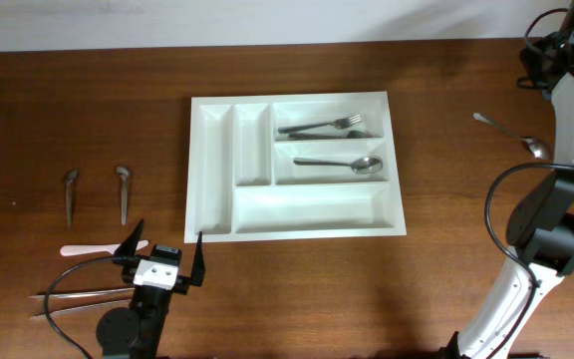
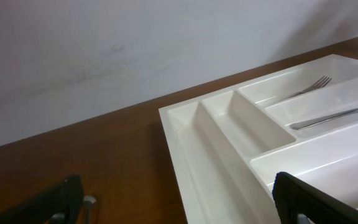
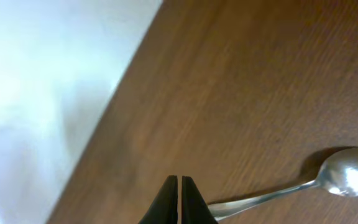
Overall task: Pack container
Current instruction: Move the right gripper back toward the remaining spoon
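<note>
Nearest the robot, the left gripper [image 1: 165, 249] hangs well above the counter [image 1: 446, 199] with its jaws released and holding nothing. One jaw sits higher than the near-left corner of the container [image 1: 307, 209]. A level swing from here would pass above that corner.

To the left of that gripper lie a white utensil [image 1: 103, 249] and a pair of long thin metal pieces [image 1: 78, 296]. A little farther off are two small spoons [image 1: 71, 189], all unpacked.

The container rests flat mid-counter. Its far-right slot holds forks [image 1: 322, 127] and the slot below holds a packed spoon [image 1: 342, 162]. The other compartments are bare.

Farthest right, a loose spoon [image 3: 347, 174] lies on the wood. The right gripper [image 3: 178, 199] has its jaws clenched tight on nothing, and the spoon's handle passes just behind them. Unless they part again, a descent would only push the spoon aside. It lies flat and thin against the wood, so a pinch could easily skid off it.
</note>
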You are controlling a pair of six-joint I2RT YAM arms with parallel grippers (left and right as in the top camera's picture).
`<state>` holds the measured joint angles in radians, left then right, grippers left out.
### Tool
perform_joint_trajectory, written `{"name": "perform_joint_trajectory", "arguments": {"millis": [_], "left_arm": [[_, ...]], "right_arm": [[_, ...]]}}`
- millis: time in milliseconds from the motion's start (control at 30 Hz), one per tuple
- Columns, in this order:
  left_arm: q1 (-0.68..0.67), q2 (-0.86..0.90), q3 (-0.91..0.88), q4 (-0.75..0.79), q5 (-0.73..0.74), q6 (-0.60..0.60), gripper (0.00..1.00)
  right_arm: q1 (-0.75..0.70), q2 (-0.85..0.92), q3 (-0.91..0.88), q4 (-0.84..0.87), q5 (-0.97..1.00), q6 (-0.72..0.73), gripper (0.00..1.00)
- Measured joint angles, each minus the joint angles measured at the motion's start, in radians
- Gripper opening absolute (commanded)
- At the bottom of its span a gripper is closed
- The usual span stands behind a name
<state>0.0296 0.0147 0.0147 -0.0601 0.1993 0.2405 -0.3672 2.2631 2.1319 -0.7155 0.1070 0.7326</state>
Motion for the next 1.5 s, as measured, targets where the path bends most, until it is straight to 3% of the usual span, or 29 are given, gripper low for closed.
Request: {"name": "perform_joint_trajectory", "arguments": {"millis": [500,1500], "left_arm": [[0.000,0.000,0.000,0.000,0.000,0.000,0.99],[0.000,0.000,0.000,0.000,0.000,0.000,0.99]], "right_arm": [[-0.003,0.088,0.000,0.003,0.013,-0.248,0.04],[-0.058,0.213,0.000,-0.092,-0.064,-0.314,0.04]]}}
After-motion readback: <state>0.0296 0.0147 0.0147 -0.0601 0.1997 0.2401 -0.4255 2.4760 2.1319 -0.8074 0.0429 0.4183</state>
